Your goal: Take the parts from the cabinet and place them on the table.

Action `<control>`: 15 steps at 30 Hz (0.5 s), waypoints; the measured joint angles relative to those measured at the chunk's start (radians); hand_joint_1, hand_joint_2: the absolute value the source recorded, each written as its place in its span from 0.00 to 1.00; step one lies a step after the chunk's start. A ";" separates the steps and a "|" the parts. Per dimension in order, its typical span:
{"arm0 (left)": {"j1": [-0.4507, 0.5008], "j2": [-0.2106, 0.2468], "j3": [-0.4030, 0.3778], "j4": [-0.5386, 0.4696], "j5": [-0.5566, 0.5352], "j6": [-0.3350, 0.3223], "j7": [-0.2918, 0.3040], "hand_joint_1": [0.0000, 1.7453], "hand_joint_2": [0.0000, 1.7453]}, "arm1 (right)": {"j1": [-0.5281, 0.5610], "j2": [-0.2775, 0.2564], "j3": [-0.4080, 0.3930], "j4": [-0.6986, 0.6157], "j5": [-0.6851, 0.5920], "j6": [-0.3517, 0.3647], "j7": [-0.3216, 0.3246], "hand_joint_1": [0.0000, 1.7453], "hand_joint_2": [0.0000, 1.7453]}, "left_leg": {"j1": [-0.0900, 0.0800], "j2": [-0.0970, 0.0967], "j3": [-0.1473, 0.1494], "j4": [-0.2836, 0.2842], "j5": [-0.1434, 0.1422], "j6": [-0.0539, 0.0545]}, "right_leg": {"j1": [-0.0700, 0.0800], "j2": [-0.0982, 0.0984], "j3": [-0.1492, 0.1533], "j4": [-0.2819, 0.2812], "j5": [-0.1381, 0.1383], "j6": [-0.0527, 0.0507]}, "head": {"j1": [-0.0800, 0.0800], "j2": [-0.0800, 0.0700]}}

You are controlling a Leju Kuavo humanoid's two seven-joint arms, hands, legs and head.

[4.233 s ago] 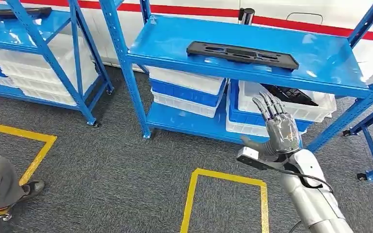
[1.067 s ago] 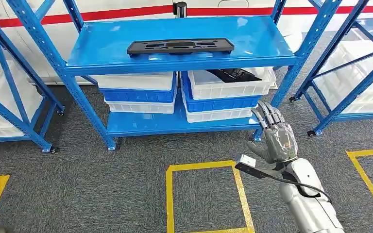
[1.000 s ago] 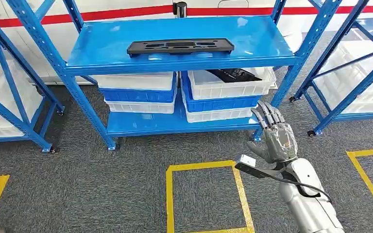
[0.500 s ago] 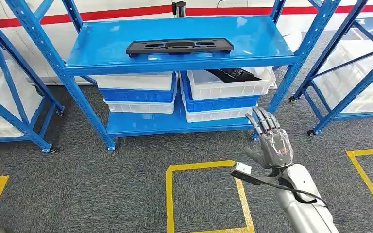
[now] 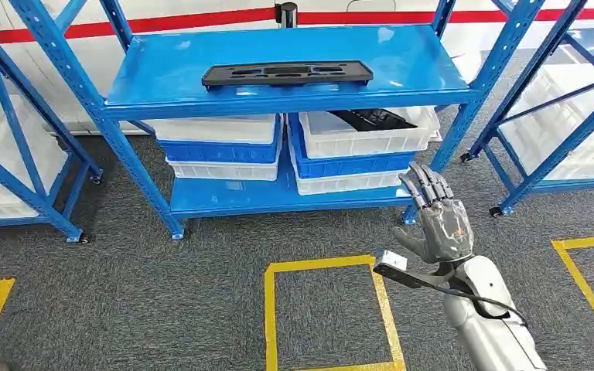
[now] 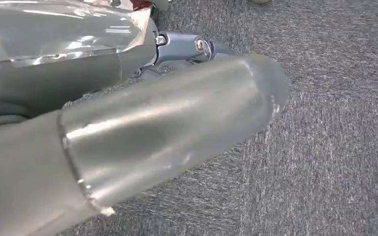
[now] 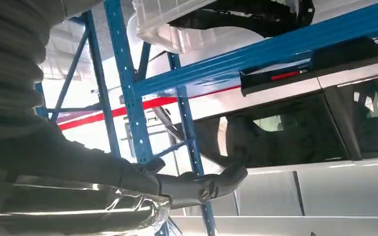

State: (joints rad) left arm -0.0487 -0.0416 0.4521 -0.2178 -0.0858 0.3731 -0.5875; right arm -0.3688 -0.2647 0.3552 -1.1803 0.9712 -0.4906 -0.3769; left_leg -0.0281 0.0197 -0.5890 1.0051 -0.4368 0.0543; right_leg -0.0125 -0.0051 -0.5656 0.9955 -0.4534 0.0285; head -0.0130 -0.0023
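At the far left of the head view, a neighbouring blue rack (image 5: 15,147) with white bins is seen; its place in the frame matches the picture half a second earlier, so the camera is judged to have settled in front of the cabinet after the large swing of the scene seconds ago. In the upper centre, the blue cabinet (image 5: 162,77) is faced squarely, and a long black part (image 5: 287,73) is found lying flat on its top shelf, untouched. Below it, stacked white and blue bins (image 5: 220,147) are kept on the lower shelf, and a second black part (image 5: 371,118) is seen resting in the white bin (image 5: 363,137) to the right. On the carpet at lower centre, a yellow taped square (image 5: 321,309) is marked. At lower right, the right hand (image 5: 437,220) is held raised with fingers spread, holding nothing; compared with half a second ago it is placed slightly to the right, well apart from both parts. The state of the left hand cannot be told from the left wrist view. The approach is judged finished, while the reach for a part is not yet begun.
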 joint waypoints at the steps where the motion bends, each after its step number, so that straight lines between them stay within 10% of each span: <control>1: 0.000 0.000 0.000 0.000 0.000 0.000 0.000 0.00 0.00 | 0.000 0.000 0.000 0.000 0.000 0.000 0.000 0.00 1.00 | 0.000 0.000 0.000 0.000 0.000 0.000 | 0.000 0.000 0.000 0.000 0.000 0.000 | 0.000 0.000; 15: 0.000 0.000 0.015 0.000 -0.001 0.001 -0.001 0.00 0.00 | -0.034 0.017 0.000 0.013 0.019 0.010 0.000 0.00 1.00 | 0.000 0.000 0.000 0.000 0.000 0.000 | 0.000 0.000 0.000 0.000 0.000 0.000 | 0.000 0.000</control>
State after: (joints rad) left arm -0.0491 -0.0416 0.4669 -0.2178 -0.0870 0.3739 -0.5882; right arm -0.4030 -0.2476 0.3552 -1.1669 0.9899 -0.4810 -0.3773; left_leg -0.0279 0.0195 -0.5890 1.0049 -0.4366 0.0543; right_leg -0.0125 -0.0052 -0.5653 0.9956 -0.4534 0.0285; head -0.0130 -0.0019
